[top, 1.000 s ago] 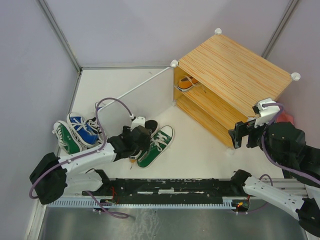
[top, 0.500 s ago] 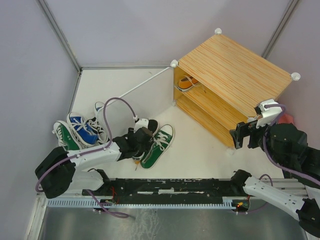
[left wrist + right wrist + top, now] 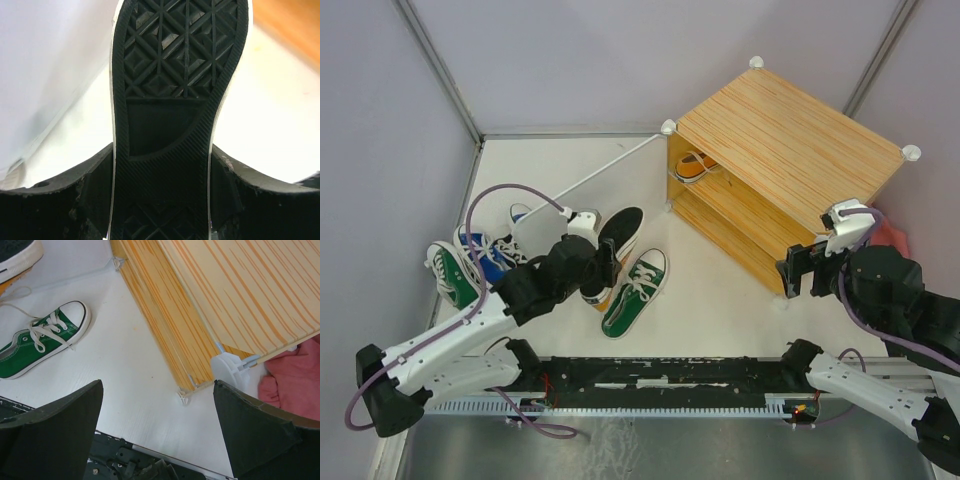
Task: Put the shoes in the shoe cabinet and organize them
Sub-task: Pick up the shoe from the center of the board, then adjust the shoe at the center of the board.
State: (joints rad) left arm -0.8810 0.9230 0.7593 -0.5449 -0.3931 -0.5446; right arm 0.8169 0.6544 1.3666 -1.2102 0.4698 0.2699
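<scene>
Raised sole-up, the orange sneaker (image 3: 620,232) sat clamped in the left gripper (image 3: 600,263) for the shoe cabinet (image 3: 790,140); the right gripper (image 3: 803,272) gaped.

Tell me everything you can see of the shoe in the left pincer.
That sneaker is turned sole-up: black rubber tread in a diamond pattern, finely ribbed mid-length, edged by a white rim. A sliver of orange shows at its near end from above; most of the upper is hidden, and a pale lace hangs down. The left pincer clamps the sole's narrow waist, a finger each side, holding it over the white floor beside a green canvas sneaker.
</scene>
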